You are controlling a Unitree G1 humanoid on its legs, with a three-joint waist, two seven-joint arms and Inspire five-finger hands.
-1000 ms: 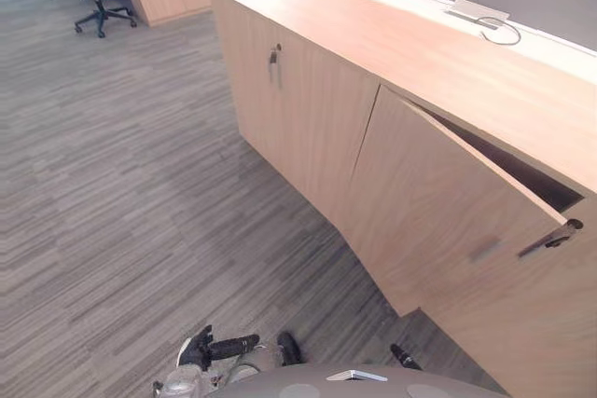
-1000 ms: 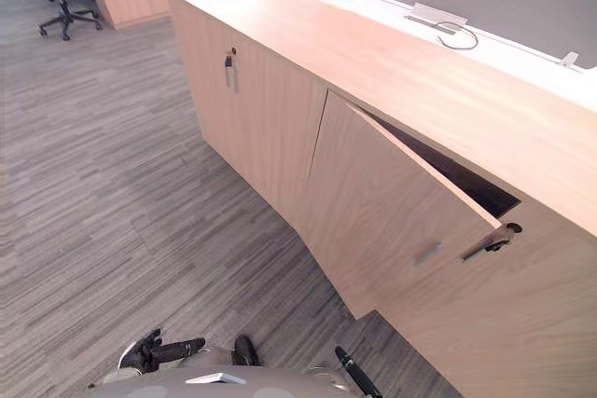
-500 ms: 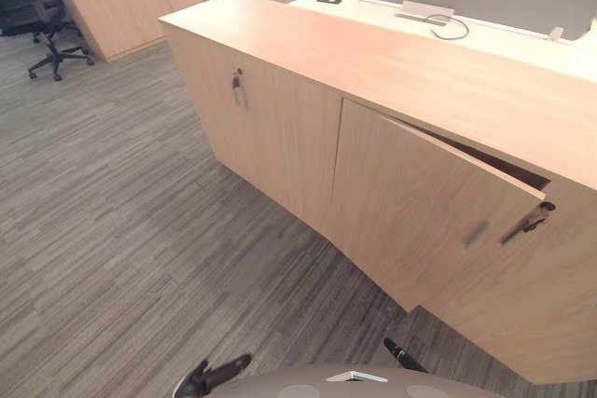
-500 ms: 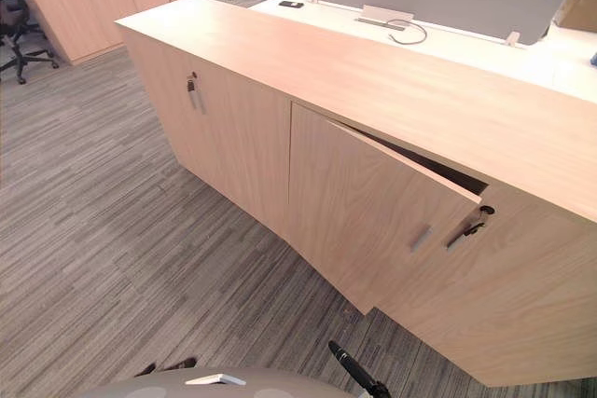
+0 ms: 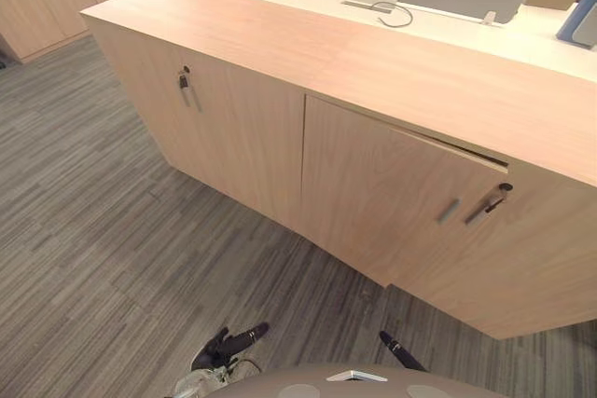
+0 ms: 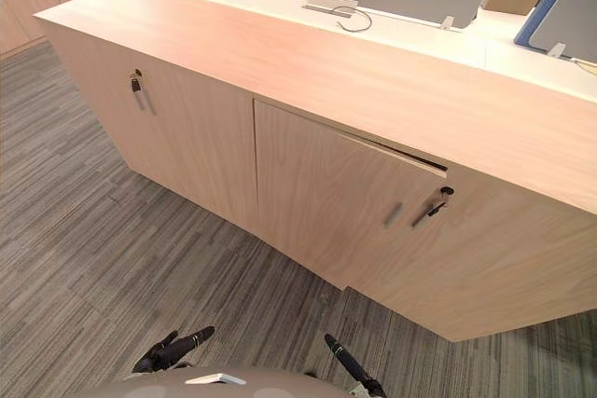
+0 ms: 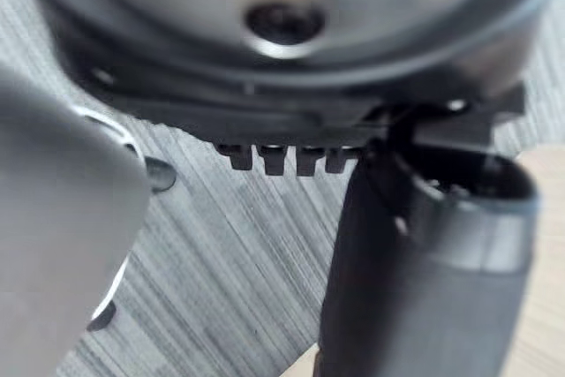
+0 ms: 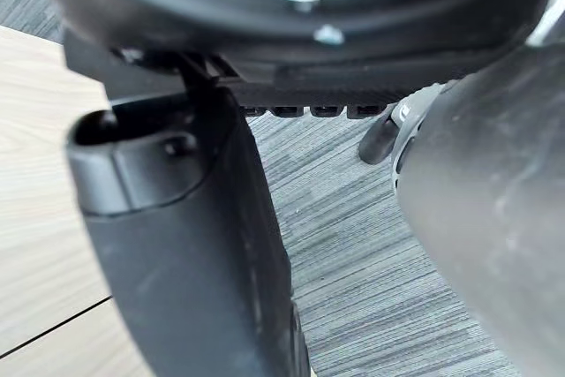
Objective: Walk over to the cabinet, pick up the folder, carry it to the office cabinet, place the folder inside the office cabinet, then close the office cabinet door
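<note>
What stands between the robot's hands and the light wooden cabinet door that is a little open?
Nothing visible does. The left hand and the right hand hang low, and only grey striped carpet lies between them and the light wooden cabinet door, which stands slightly ajar.

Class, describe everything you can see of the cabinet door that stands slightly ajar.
The door is a flat panel of light wood-look board in the front of the long low cabinet. Hinged on its left edge, it stands slightly ajar: a thin dark gap runs along its top toward the free right side. A small pale bar handle sits near that free edge. Its lower edge hangs just above the grey carpet. Nothing touches it.
</note>
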